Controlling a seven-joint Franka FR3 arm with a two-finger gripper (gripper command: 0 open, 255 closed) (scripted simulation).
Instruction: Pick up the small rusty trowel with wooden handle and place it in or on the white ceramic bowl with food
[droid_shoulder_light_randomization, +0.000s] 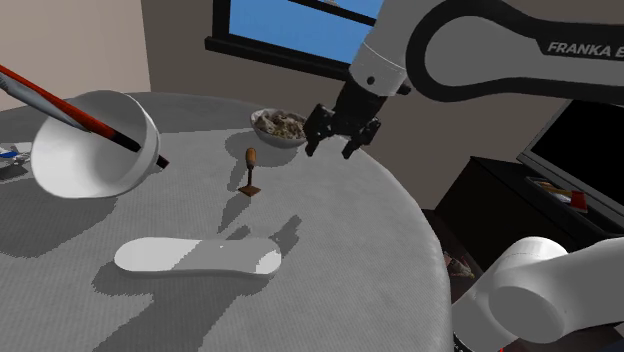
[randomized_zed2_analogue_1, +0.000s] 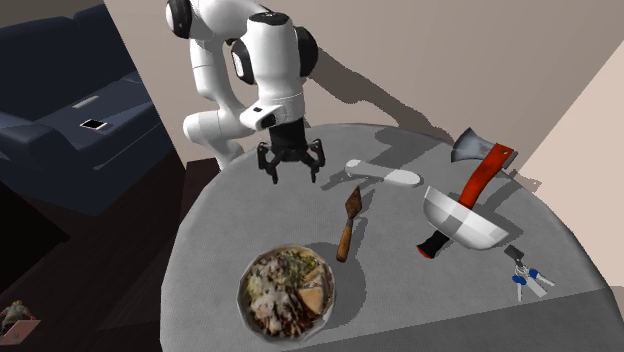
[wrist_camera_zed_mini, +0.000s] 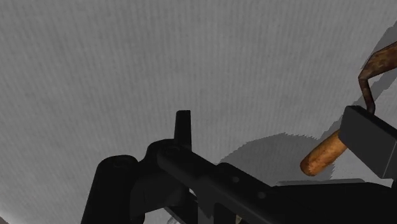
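- Hovering over the table (randomized_zed2_analogue_1: 220, 240) at upper centre of the second exterior view: gripper (randomized_zed2_analogue_1: 291, 165), fingers apart, clasping nothing.
- Lying flat at mid-frame, down and right of gripper, well apart: trowel (randomized_zed2_analogue_1: 348, 225).
- Running lengthwise up and down the frame, handle end toward the food bowl (randomized_zed2_analogue_1: 243, 288) at lower centre.
- Sitting outside one finger in the wrist view, not between the two.
- Holding mixed food in that bowl; propping an axe (randomized_zed2_analogue_1: 482, 172) in a tilted white bowl (randomized_zed2_analogue_1: 485, 235) at right.

"FRANKA E" in white letters, cut by the frame edge, on the arm (droid_shoulder_light_randomization: 500, 40)
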